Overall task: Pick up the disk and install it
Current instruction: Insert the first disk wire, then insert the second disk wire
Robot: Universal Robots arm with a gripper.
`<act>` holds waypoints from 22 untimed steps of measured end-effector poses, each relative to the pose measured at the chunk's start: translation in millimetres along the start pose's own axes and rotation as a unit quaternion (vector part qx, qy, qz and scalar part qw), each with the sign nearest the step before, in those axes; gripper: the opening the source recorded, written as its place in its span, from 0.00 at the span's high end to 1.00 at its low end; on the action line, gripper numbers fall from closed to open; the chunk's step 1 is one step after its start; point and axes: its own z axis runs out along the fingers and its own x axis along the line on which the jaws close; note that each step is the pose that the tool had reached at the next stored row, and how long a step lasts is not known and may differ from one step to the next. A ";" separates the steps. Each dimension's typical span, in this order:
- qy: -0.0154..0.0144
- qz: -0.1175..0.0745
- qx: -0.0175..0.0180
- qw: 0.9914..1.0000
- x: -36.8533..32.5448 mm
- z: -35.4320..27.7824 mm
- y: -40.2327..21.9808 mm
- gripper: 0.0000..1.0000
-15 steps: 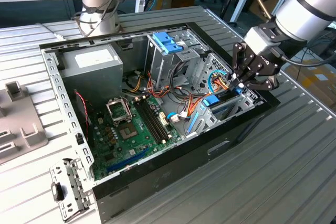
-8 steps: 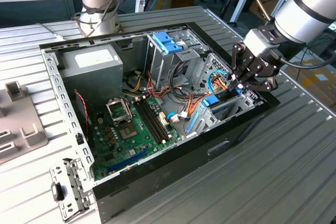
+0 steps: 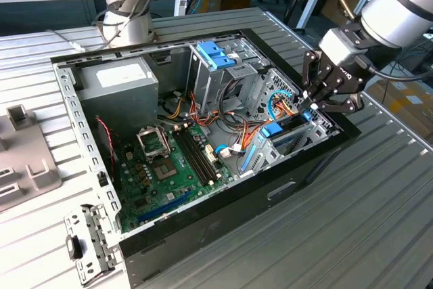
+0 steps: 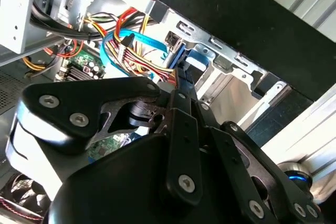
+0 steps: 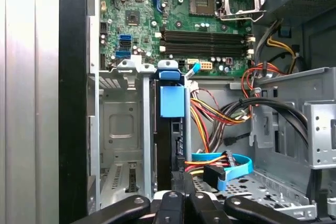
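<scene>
A: While the arm is hanging over the open computer case, the gripper is sitting at the drive cage on the exterior view's right. Its fingers are drawn close together, nearly meeting, in both wrist views.

B: And the disk?

A: It is standing edge-on in a cage slot, just beside the motherboard; its blue tab end is showing in the first wrist view. Whether the fingers are actually pinching its dark edge cannot be told, since the linkage is covering the contact.

B: Handling?

A: Judged rigid and fairly heavy for its size, with a smooth, slippery casing and shock-sensitive insides. The plastic rails are looking like the weaker part; gripping across the flat metal body, square to the slot, is looking safest.

B: Hidden?

A: The gripper body is blocking most of the second wrist view. How deep the disk is seated, and its connector end among the cables, are not readable.
</scene>
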 end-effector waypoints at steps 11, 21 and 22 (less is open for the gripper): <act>-0.021 -0.001 -0.001 1.000 -3.4 -18.4 -16.8 0.89; -0.025 -0.001 -0.002 1.000 -4.0 -21.9 -19.4 0.89; -0.025 -0.001 -0.002 1.000 -4.0 -22.0 -19.5 0.89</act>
